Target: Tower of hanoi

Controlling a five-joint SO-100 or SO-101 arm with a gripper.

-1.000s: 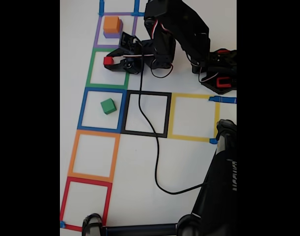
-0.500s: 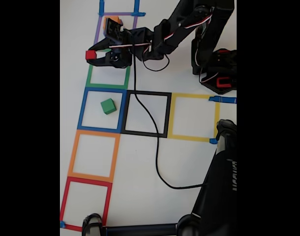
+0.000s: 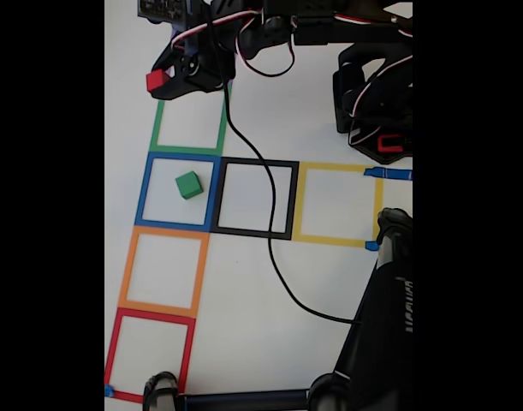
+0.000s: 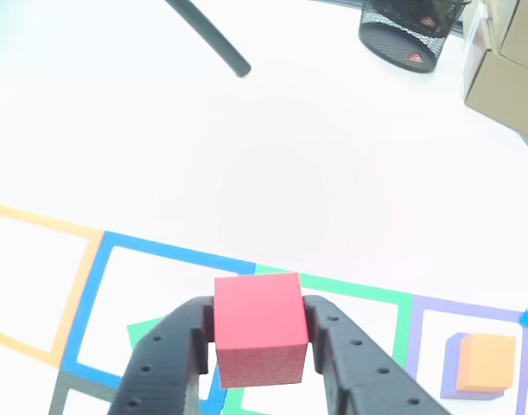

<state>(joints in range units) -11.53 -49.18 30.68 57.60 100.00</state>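
Your gripper point(image 4: 259, 341) is clamped on the red cube point(image 4: 259, 327) and carries it high above the green square point(image 3: 190, 124), clear of the mat, so you can likely set it atop the orange cube point(image 4: 486, 363). The red cube is small, matte and sharp-edged, seated squarely between both fingers.

Fingers point(image 3: 164, 77) grip a red cube point(image 3: 157, 81); green cube point(image 3: 188, 184) sits in blue square point(image 3: 145, 184).

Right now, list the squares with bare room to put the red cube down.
Bare: the black, yellow, orange, red and green squares. Blue square holds a green cube; purple square holds a stack.
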